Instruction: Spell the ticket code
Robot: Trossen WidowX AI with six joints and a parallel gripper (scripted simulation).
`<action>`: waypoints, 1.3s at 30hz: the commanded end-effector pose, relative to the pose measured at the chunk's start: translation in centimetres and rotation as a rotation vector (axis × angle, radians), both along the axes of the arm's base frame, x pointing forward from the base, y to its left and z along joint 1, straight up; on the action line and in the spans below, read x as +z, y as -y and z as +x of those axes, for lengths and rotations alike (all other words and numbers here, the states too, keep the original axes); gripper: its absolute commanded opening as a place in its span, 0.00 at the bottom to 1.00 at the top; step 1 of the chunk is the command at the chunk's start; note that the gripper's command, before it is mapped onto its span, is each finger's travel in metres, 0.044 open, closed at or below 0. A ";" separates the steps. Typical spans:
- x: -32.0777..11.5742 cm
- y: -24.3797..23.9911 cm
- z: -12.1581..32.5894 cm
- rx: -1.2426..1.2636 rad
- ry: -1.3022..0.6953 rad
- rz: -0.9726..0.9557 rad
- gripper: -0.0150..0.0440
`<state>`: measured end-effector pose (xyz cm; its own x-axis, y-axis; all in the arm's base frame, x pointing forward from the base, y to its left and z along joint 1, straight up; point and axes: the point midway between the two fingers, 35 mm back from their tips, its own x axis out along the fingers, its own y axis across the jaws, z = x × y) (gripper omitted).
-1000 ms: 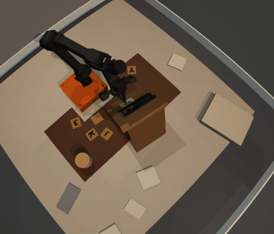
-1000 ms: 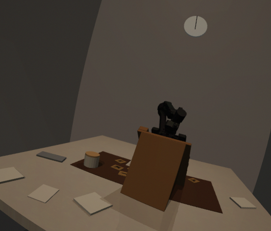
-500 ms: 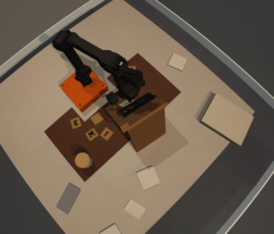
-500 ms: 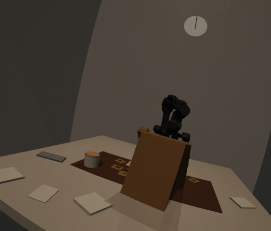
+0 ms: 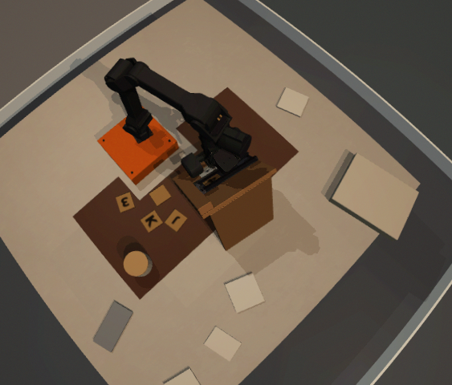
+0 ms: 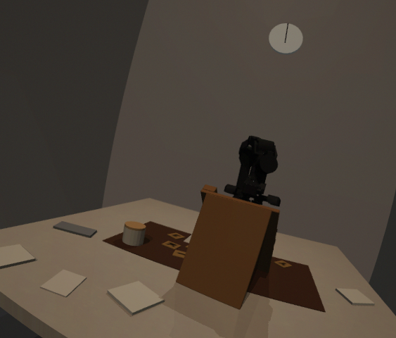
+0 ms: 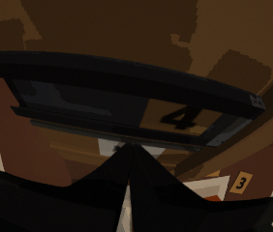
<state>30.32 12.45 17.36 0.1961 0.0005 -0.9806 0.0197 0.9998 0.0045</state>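
My gripper (image 7: pixel 132 150) is shut and empty, with its tips just below the rail's lower lip, over the ticket. The black rail (image 5: pixel 229 176) (image 7: pixel 127 68) runs across the tilted wooden board (image 5: pixel 244 211) (image 6: pixel 223 251) (image 7: pixel 112 24). A 4 tile (image 7: pixel 180 117) sits in the rail, right of its middle in the wrist view. The white ticket (image 7: pixel 108 147) is mostly covered by the fingers, its print unreadable. On the mat lie a 3 tile (image 5: pixel 124 202) (image 7: pixel 241 183), a K tile (image 5: pixel 151 220), a J tile (image 5: pixel 175 220) and a tile with no visible letter (image 5: pixel 160 195). Another tile (image 6: pixel 282 263) lies beyond the board.
A lidded canister (image 5: pixel 136 263) (image 6: pixel 133 234) stands on the dark mat (image 5: pixel 101 215). The orange base plate (image 5: pixel 130 153) is beside the board. Pale flat slabs (image 5: pixel 244 292) (image 5: pixel 222 342), a grey slab (image 5: pixel 112 326) and a large pale block (image 5: pixel 375 194) lie around on the counter.
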 end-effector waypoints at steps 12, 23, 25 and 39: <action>-0.6 0.0 0.6 -0.003 -0.005 0.004 0.25; -0.9 -0.1 1.0 -0.003 -0.005 0.004 0.25; -0.9 -0.1 1.1 -0.003 -0.005 0.004 0.25; -1.3 -0.1 1.7 -0.003 -0.004 0.004 0.25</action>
